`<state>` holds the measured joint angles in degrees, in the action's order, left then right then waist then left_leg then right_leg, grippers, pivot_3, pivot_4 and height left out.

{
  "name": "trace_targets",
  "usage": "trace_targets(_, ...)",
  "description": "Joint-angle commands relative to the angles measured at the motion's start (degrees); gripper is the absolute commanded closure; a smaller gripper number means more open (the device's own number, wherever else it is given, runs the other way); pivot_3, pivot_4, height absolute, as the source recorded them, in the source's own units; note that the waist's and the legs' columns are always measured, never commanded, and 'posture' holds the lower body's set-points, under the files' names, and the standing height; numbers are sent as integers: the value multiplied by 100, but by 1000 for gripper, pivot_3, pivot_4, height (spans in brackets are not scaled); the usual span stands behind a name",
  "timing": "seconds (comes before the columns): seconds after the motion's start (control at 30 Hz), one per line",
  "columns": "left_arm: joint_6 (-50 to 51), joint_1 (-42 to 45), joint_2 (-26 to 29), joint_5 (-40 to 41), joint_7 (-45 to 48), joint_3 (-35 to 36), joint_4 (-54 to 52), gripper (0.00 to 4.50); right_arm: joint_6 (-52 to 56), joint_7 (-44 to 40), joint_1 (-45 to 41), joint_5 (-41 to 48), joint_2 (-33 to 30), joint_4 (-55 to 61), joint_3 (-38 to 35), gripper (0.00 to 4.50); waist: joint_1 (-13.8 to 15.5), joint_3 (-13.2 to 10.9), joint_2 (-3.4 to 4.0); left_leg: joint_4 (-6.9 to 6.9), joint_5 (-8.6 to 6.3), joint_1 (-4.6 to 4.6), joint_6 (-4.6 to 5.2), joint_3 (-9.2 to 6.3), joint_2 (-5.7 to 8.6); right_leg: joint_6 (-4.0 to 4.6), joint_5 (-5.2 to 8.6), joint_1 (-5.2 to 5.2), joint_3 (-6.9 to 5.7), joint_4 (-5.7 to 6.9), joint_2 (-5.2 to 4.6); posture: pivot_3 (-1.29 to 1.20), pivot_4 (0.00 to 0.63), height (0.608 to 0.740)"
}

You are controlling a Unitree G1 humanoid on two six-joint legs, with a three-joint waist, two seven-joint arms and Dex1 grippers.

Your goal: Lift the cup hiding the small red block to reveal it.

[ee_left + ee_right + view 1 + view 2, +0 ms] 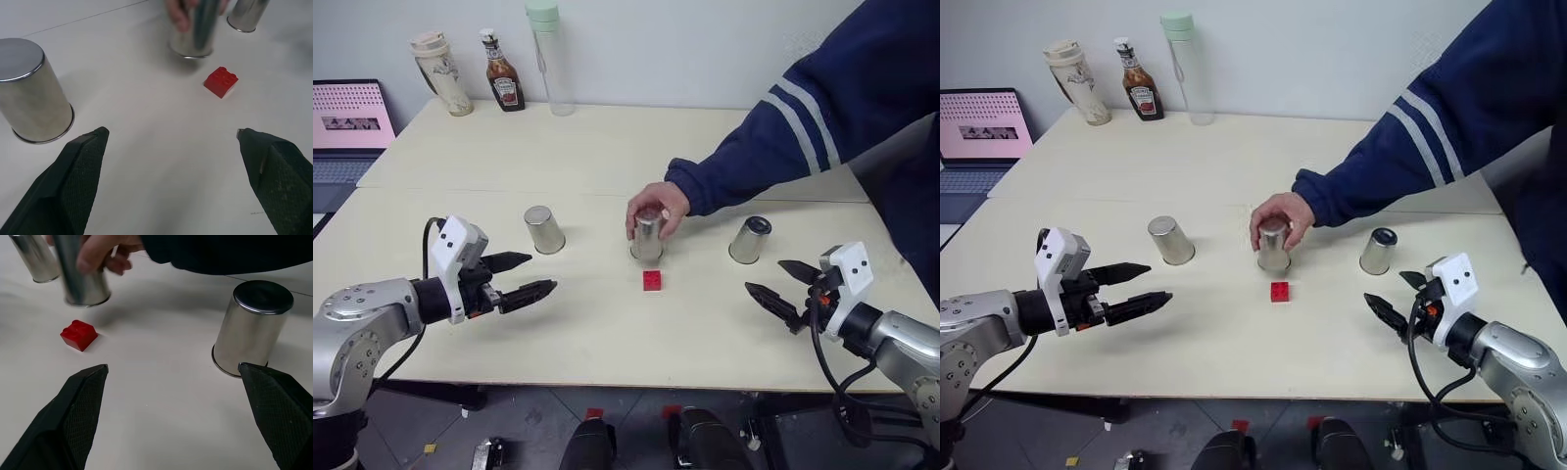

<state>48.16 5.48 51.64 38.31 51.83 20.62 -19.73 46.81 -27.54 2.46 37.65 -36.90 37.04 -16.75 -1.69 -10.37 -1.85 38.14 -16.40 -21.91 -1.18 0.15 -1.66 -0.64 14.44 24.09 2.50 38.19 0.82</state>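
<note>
1. The red block [652, 280] lies bare on the desk [607, 333], in the open space between the two sets of fingers and further out from both. No cup covers it yet.
2. A person's hand [658, 208] grips the middle cup [647, 238] from above, just beyond the block. The left cup [544, 229] stands upside down just ahead of the left gripper [522, 277]; the right cup [749, 240] stands likewise just ahead of the right gripper [773, 287].
3. Both pairs of fingers are spread wide and hold nothing, hovering low over the desk near its front edge.
4. My reading: this is the setup stage, with the person about to hide the block, so the robot's lift has not begun.
5. The next move calls for waiting and watching which cup ends up over the block, then reaching the nearer fingers around that cup's sides, closing on it and raising it straight up.
</note>
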Motion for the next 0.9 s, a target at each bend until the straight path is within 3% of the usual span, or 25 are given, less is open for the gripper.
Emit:
trace_targets(0.03, -136, 162, 143, 25, 80, 64, 20, 19, -36, 49, -41, 105, 19, 230, -51, 0, 0, 0, 0, 0, 0, 0, 0, 0, 0, 0, 0, 0, 0, 0, 0, 0, 150, 740)
trace_targets(0.9, -225, 265, 157, -42, 152, -67, 105, 19, -130, -6, 42, 58, 9, 170, -61, 0, 0, 1, -1, 3, 0, 1, 0, 1, 0, 0, 0, 0, 1, 5, 0, 0, 150, 740)
